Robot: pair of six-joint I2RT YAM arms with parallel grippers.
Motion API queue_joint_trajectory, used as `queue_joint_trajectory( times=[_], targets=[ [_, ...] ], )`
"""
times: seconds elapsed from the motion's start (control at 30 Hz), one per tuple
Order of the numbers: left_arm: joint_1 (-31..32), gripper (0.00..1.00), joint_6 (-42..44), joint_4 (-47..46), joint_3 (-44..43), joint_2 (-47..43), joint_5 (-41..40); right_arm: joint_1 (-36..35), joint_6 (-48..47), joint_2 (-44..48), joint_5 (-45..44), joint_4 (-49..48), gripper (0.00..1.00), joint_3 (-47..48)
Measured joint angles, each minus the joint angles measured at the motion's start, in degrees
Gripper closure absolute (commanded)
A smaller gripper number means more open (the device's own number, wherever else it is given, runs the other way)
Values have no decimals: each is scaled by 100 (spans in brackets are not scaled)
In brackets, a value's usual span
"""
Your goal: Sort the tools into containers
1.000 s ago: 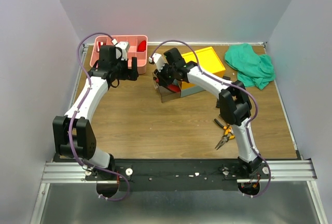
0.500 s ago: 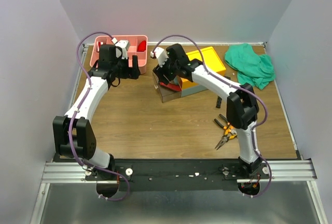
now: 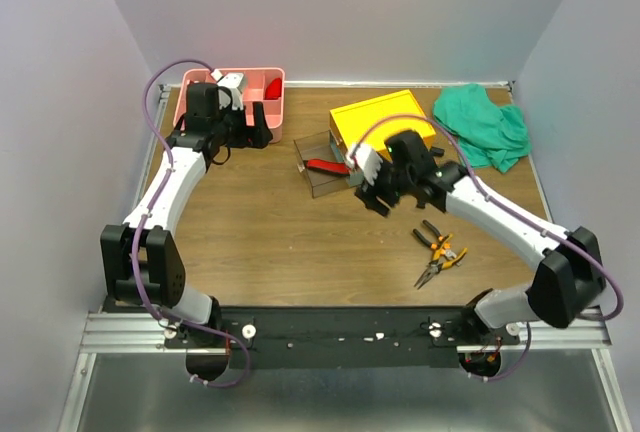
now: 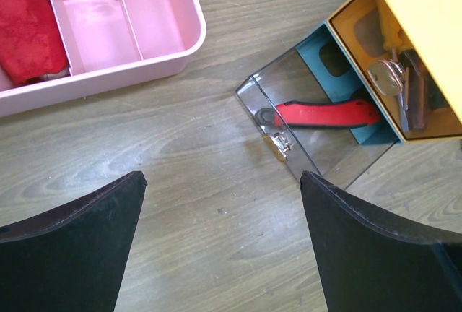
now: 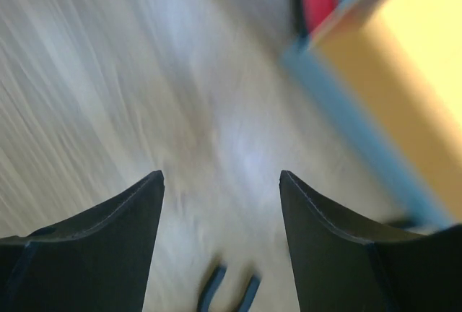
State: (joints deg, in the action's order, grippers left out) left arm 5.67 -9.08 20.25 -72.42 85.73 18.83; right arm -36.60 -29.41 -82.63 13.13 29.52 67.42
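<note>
The table (image 4: 202, 204) looked wood-grain, matt w/ faint sheen. Pink tray (image 4: 137, 70) was smooth, glossy plastic. Toolbox (image 4: 317, 45): clear plastic front, shiny metal latch (image 4: 279, 141), yellow lid (image 4: 433, 23) smooth, semi-matt. Cutter (image 4: 325, 115) handle was glossy red plastic. Green cloth (image 3: 482, 124) was soft, creased fabric.

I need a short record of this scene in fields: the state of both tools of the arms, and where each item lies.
left tool: open, empty, over the table between pink tray and toolbox
right tool: open, empty, beside the toolbox
red cutter: in the toolbox's open clear drawer
pliers: on the table, near right side
pink tray: red items in two compartments
green cloth: far right corner
</note>
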Motion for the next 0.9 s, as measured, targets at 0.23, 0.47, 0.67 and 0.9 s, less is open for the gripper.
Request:
queue_joint_trajectory(
  times=[0.23,0.47,0.67,0.9],
  targets=[
    [-4,1,-72,-52,22,0,33,522,-417,857,-431,496,34,-2203],
    [9,1,-151,-90,24,0,37,1182,-857,933,-640,459,38,-2822],
    [46,1,-140,-92,50,0,39,1467,-1539,1016,-522,734,33,-2841],
    [46,1,-149,-92,136,-2,96,1604,-3300,2092,85,1646,30,-2861]
  ],
)
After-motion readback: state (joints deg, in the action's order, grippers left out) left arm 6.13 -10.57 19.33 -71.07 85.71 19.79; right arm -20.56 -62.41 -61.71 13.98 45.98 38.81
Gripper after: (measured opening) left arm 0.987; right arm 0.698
